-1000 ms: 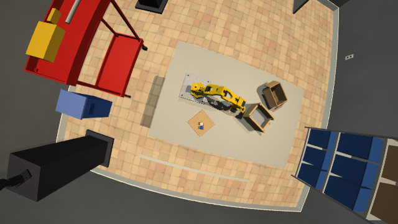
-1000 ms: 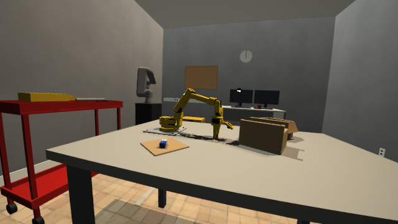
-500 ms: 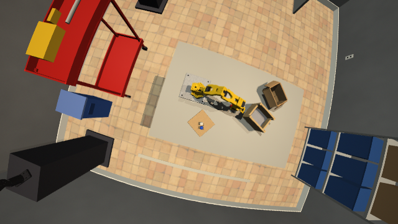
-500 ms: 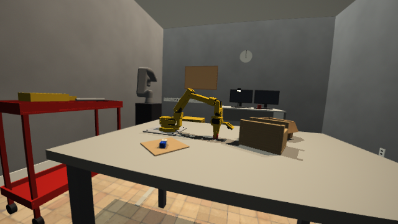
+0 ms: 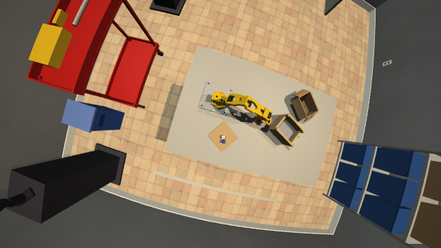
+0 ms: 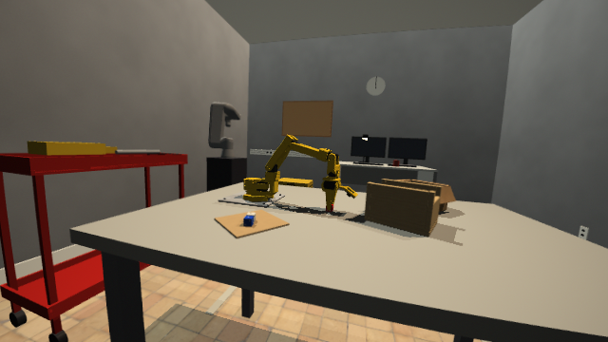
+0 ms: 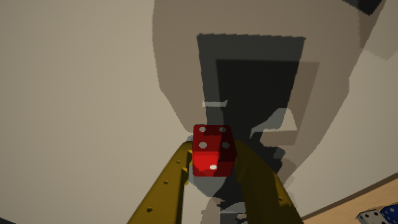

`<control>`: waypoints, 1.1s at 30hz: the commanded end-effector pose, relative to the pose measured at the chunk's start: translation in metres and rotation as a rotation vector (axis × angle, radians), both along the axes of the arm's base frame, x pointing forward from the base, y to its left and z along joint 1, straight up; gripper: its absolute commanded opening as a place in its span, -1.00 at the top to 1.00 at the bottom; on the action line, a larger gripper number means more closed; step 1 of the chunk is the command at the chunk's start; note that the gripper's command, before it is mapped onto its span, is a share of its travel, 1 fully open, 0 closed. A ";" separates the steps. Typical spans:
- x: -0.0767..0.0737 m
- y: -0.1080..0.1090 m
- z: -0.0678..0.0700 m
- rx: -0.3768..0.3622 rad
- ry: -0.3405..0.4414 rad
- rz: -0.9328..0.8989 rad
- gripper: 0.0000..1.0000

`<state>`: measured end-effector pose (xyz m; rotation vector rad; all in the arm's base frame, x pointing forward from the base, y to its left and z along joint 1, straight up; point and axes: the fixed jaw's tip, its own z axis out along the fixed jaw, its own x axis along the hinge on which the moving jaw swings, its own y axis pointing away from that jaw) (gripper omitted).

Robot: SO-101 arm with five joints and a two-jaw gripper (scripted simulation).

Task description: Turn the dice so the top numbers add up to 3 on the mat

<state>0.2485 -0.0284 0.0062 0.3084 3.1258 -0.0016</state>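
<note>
My gripper [image 7: 212, 156] [image 6: 329, 205] [image 5: 260, 120] is shut on a red die [image 7: 212, 149] [image 6: 332, 208], low over the bare table top, to the right of the mat. In the wrist view the die shows a four-pip face and a one-pip face. I cannot tell whether it touches the table. A blue die [image 5: 223, 141] [image 6: 249, 220] [image 7: 390, 213] and a white die [image 5: 222, 137] [image 6: 252, 215] [image 7: 369, 218] sit side by side on the brown square mat [image 5: 214, 136] [image 6: 271, 221] [image 7: 336, 210].
An open cardboard box [image 5: 275, 124] [image 6: 401, 208] stands just right of the gripper. A second box [image 5: 304, 104] [image 6: 441, 190] is behind it. The arm's base plate [image 5: 207, 90] is at the back of the table. A red cart [image 6: 90, 161] stands off the table to the left.
</note>
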 end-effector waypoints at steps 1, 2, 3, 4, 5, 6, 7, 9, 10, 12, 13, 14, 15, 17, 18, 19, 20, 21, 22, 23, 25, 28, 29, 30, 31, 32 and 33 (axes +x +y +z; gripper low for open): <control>-0.004 -0.002 -0.004 0.004 0.018 -0.003 0.99; -0.004 -0.002 -0.004 0.004 0.018 -0.003 1.00; -0.004 -0.002 -0.004 0.004 0.018 -0.003 1.00; -0.004 -0.002 -0.004 0.004 0.018 -0.003 1.00; -0.004 -0.002 -0.004 0.004 0.018 -0.003 1.00; -0.004 -0.002 -0.004 0.004 0.018 -0.003 1.00; -0.004 -0.002 -0.004 0.004 0.018 -0.003 1.00; -0.003 -0.002 -0.004 0.004 0.018 -0.003 1.00; -0.003 -0.002 -0.003 0.004 0.018 -0.003 1.00; -0.003 -0.002 -0.002 0.004 0.018 -0.003 1.00; -0.003 -0.002 0.000 0.004 0.018 -0.003 1.00; -0.003 -0.002 0.002 0.004 0.018 -0.003 1.00; -0.002 -0.001 0.004 0.004 0.017 -0.003 1.00; -0.002 -0.001 0.009 0.003 0.017 -0.003 1.00; -0.001 -0.001 0.011 0.003 0.017 -0.003 1.00; -0.001 0.000 0.014 0.003 0.016 -0.003 1.00; -0.001 0.000 0.017 0.003 0.016 -0.003 1.00; -0.001 0.000 0.021 0.003 0.016 -0.003 1.00; -0.001 0.000 0.021 0.003 0.016 -0.003 1.00; -0.001 0.000 0.021 0.003 0.016 -0.003 1.00; -0.001 0.001 0.027 0.003 0.015 -0.003 1.00; -0.001 0.002 0.035 0.003 0.014 -0.003 1.00; -0.001 0.002 0.037 0.003 0.014 -0.003 1.00; -0.002 0.002 0.040 0.003 0.014 -0.003 1.00; -0.002 0.003 0.041 0.003 0.014 -0.003 1.00; -0.002 0.003 0.043 0.003 0.014 -0.003 1.00; -0.002 0.003 0.044 0.003 0.014 -0.003 1.00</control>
